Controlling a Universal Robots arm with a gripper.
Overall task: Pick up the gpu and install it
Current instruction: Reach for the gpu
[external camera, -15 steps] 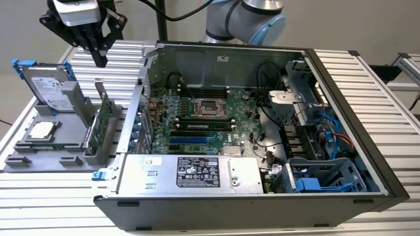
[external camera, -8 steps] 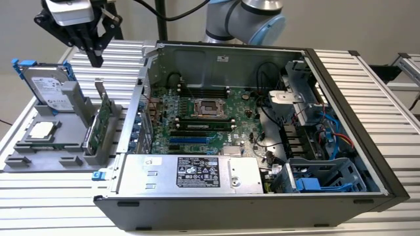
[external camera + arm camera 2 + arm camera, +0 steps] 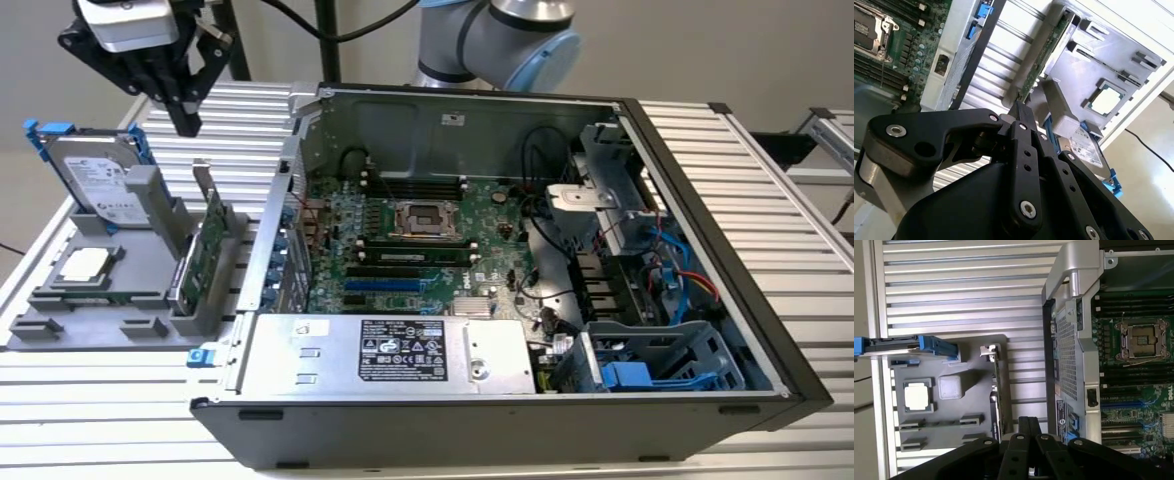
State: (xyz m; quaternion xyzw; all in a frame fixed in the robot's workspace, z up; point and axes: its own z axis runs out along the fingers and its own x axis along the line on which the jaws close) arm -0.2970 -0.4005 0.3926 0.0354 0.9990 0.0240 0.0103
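Fingers [image 3: 186, 108] clenched and empty, hovering over the counter [image 3: 250, 130]; gpu [image 3: 207, 245] stands on edge in the grey holder [image 3: 80, 325], at their six o'clock in the exterior view; judged: a sound pick needs them spread and squared across its top edge.

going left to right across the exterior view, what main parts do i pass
hard drive with blue rails -> gpu -> cpu socket -> drive cage
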